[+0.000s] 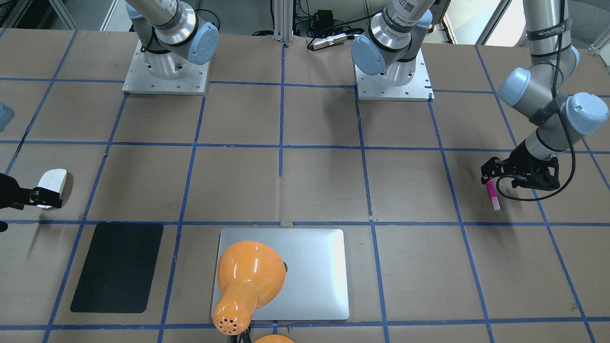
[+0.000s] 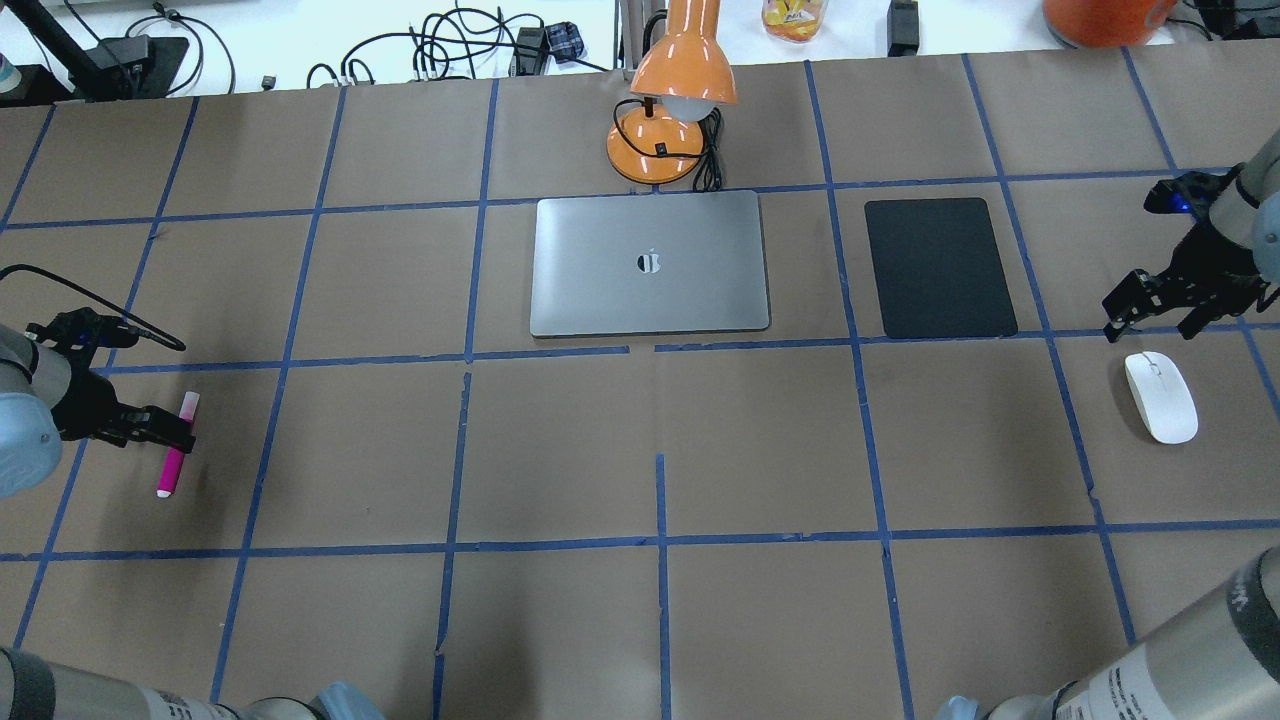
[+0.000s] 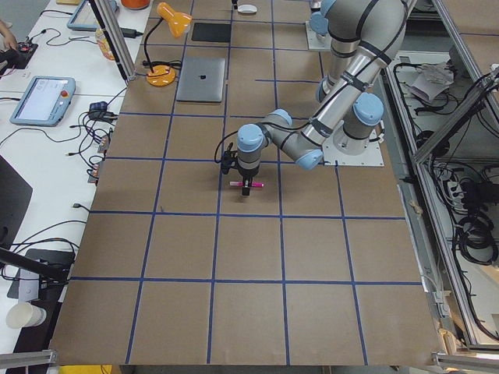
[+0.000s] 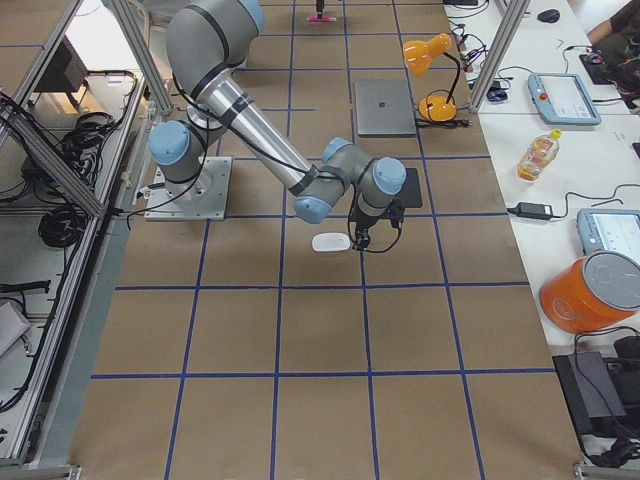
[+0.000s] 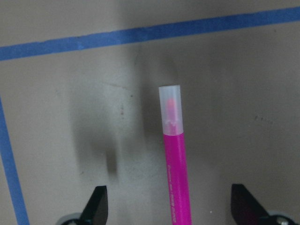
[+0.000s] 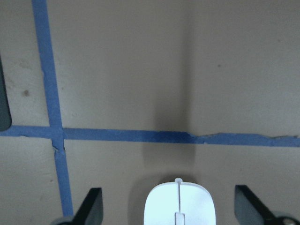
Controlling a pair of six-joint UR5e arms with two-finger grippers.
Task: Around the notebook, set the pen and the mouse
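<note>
Pen (image 5: 177,178) lies lengthwise across the bench (image 2: 660,440), cap pointing away from the robot's edge.
You see it centred between the tips of the left pincer (image 5: 169,204), which is spread wide.

**Silver tubes, pale blue caps, black end effectors**

The left arm (image 1: 548,95) and the right arm (image 4: 250,120) are both brushed silver tubes. Their grey-ringed joints are closed by round pale blue caps. The left end effector (image 5: 168,197) and the right end effector (image 2: 1155,318) are matte black with angular fingers, and a small blue light glows just behind the right one. A thin black cable (image 1: 574,159) loops back from the left end effector, strapped to the tube by a black band with pale lettering. Farthest from the end effectors, square silver base plates (image 1: 138,82) dotted with screws meet the worktop.
</note>
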